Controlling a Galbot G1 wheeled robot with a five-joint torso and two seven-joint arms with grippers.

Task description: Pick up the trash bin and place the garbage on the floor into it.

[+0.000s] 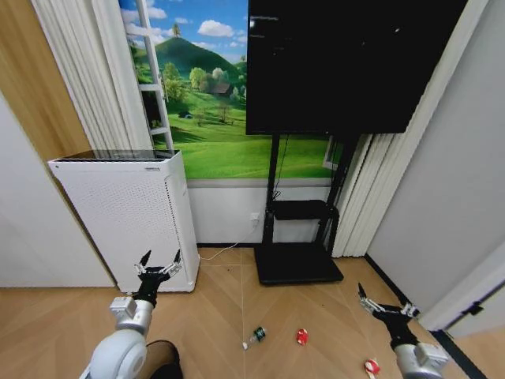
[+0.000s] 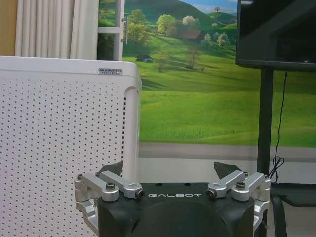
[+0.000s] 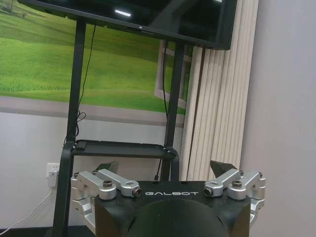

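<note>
Black left tool (image 1: 161,262) raised, spread, right tool (image 1: 384,301) likewise

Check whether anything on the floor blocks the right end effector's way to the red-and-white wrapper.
Nothing visible does. In the head view the right end effector hangs open above bare floor, and the red-and-white wrapper lies on the parquet just below and beside that arm. The red lump and the bottle lie apart, further toward the left.

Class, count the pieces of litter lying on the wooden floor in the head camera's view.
3. A clear bottle with a green label lies mid-floor, a red lump just to its right, and a red-and-white wrapper near the right arm. More may be hidden.
</note>
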